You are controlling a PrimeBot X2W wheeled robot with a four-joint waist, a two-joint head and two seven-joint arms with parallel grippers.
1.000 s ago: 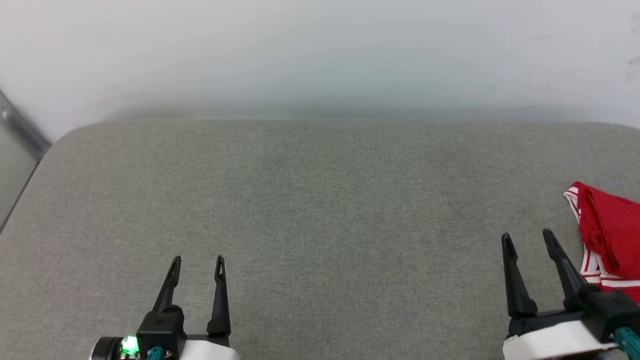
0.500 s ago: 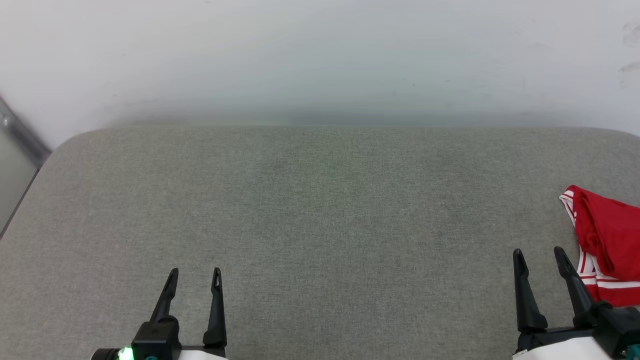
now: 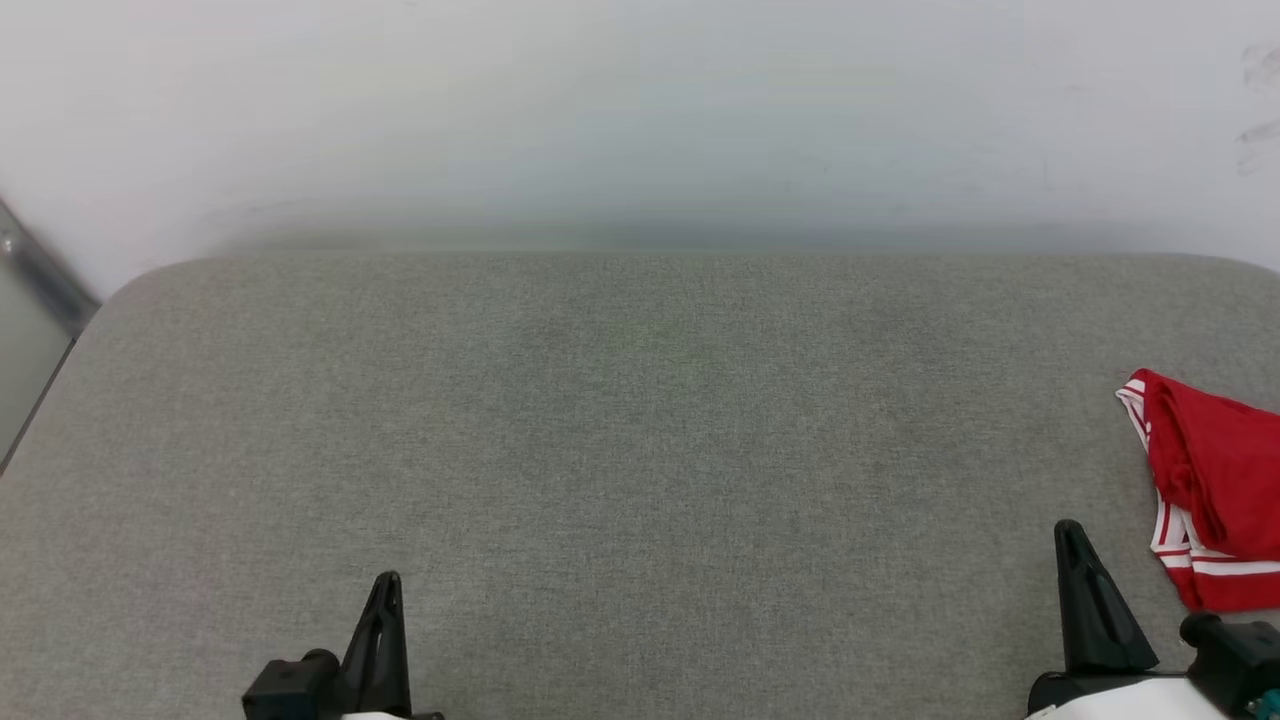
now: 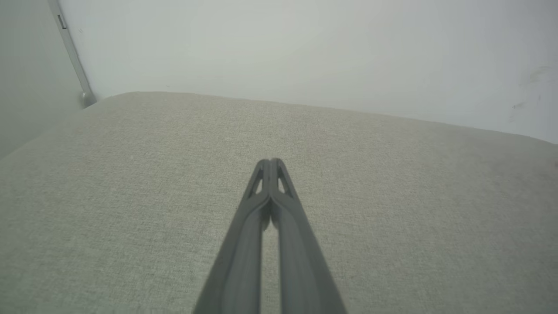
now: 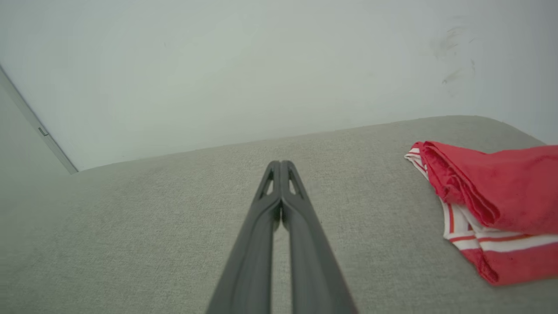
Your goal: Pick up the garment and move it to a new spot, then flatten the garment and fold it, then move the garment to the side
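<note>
**A:** What is changing against the shot from half a second back?

**B:** The big things are staying put. The pale wall is standing behind, and the grey cushion is spreading below it just as before. The garment is lying bunched at the cushion's far right side, in the same spot.

**A:** And the arms?

**B:** That is where things are differing. The left gripper and the right gripper were both standing with their fingers spread. Now each is pressing its two fingers together into a single point, and neither is holding anything. Both wrist views are showing the tips meeting over bare cushion. In the head view both grippers are also sitting lower, nearer the bottom edge.

**A:** How close is the right one sitting to the garment?

**B:** It is sitting near, just to the garment's left, without touching it.

**A:** What is getting cut off or proving hard to read?

**B:** The garment is running off the right edge in both the head view and the right wrist view. I am seeing only red folds and red-and-white striped trim, so its full shape is escaping me. The bottom edge is clipping the gripper bodies. A metal strip is peeking in at the left edge, and the frame is cutting it off.
</note>
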